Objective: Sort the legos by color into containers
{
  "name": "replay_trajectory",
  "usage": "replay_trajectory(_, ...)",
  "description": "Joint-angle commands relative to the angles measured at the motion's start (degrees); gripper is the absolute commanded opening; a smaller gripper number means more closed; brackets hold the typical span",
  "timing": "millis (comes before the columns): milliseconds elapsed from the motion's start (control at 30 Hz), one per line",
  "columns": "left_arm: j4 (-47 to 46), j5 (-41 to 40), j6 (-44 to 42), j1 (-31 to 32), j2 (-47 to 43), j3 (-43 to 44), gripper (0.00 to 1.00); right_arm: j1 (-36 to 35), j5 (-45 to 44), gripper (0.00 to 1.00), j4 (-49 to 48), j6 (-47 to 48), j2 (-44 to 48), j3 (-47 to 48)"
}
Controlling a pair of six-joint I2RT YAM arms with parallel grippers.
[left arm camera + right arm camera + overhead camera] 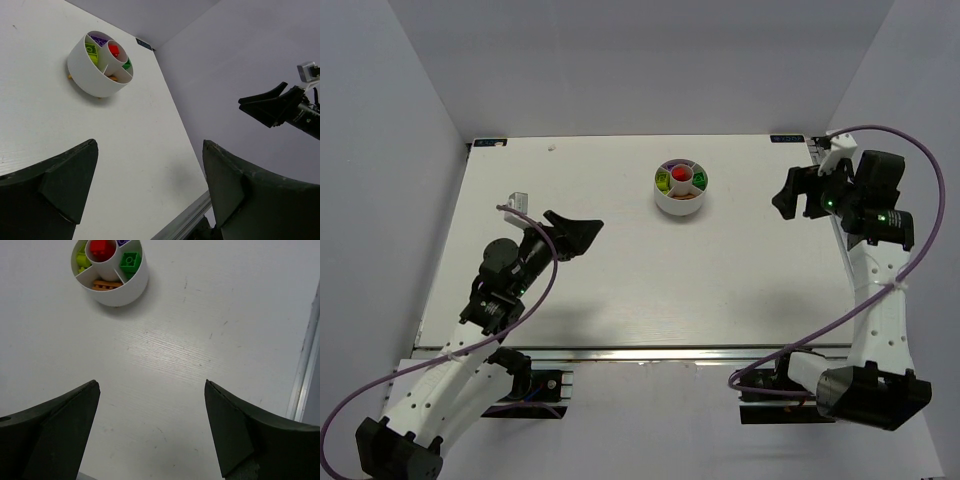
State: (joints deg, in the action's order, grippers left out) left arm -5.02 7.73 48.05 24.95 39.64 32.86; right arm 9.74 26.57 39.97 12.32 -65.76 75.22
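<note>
My left jaws and right jaws gape wide, empty; tiny coloured plastic bricks (101, 248) sit inside the round white dish (123, 294).

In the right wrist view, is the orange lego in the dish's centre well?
No, the orange lego lies in an outer wedge of the dish; the centre well holds a red lego.
</note>
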Motion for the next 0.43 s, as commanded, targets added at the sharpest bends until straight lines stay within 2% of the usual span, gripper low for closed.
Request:
replay_trajectory(0, -0.9, 2.0, -0.4, 0.0, -0.4, 2.4, 0.95, 0.1, -6.5, 0.89, -2.8, -5.1, 0.5, -1.2)
replay_trajectory(400, 1.6, 2.2, -0.9, 0.0, -3.2, 2.9, 0.98, 0.1, -6.5, 0.89, -3.4, -5.0, 1.5, -4.2)
